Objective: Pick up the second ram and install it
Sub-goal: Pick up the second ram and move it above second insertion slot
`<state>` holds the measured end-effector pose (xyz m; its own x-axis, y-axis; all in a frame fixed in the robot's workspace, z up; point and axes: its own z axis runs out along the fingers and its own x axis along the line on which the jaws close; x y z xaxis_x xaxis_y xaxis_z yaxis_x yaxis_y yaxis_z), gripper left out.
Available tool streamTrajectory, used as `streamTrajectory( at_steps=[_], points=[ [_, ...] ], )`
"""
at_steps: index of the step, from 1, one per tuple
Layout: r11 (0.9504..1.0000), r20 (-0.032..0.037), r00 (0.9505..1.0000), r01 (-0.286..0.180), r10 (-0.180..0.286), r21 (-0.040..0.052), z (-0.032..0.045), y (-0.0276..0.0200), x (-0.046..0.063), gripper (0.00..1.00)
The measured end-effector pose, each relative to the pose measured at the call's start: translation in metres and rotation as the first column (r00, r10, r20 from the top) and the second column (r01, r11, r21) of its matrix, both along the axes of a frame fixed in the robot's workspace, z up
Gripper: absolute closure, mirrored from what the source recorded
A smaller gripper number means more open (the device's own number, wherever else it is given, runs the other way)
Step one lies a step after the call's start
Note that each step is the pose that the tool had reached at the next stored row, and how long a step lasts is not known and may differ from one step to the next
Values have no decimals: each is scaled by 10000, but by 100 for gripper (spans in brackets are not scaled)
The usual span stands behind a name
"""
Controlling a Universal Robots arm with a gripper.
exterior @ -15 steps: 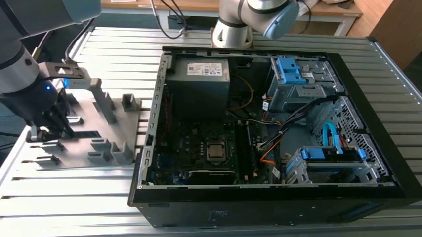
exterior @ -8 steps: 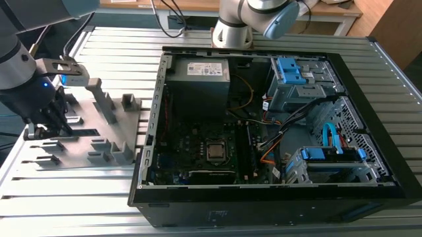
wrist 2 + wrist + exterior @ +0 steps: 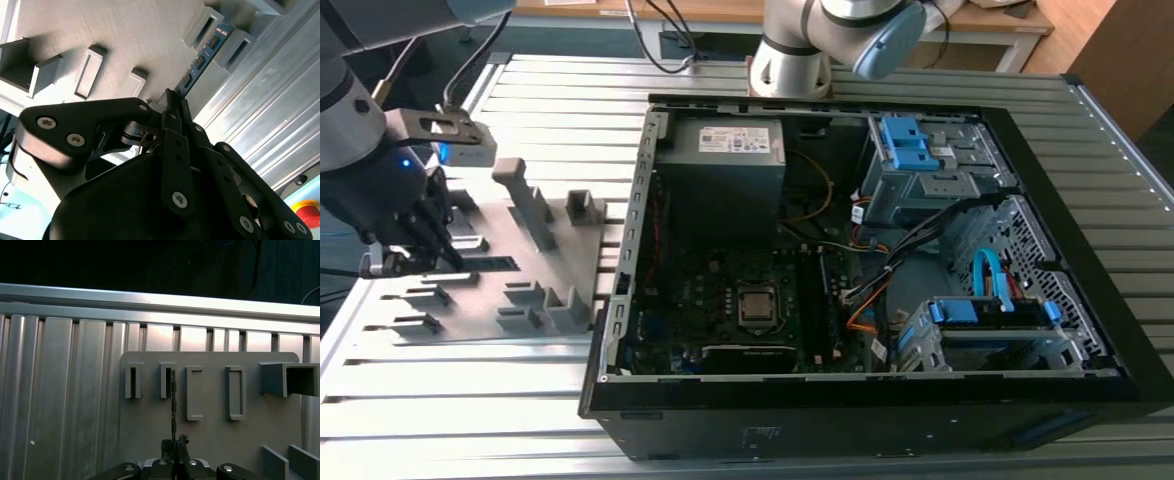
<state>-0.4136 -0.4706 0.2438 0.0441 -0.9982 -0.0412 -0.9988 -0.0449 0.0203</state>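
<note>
The second ram (image 3: 200, 62) is seen held on edge above the grey holder tray (image 3: 125, 40), its far end clear of the upright blocks. Its near end is pinched by the gripper (image 3: 174, 97), whose fingers are drawn narrowly together on it. In the exterior view, the tray is set on the slatted metal surface (image 3: 454, 400), to the exterior view's left of the open computer case (image 3: 854, 425).

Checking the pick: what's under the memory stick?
The grey tray: the memory stick is held on edge above it, far end clear of the slotted blocks. The gripper jaws hide its near end.
</note>
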Motion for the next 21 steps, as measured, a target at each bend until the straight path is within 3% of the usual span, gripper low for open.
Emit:
streamTrajectory(
  at_steps=[21],
  points=[
    [10000,1,10000,0,0,8,260,0,0,86]
  ],
)
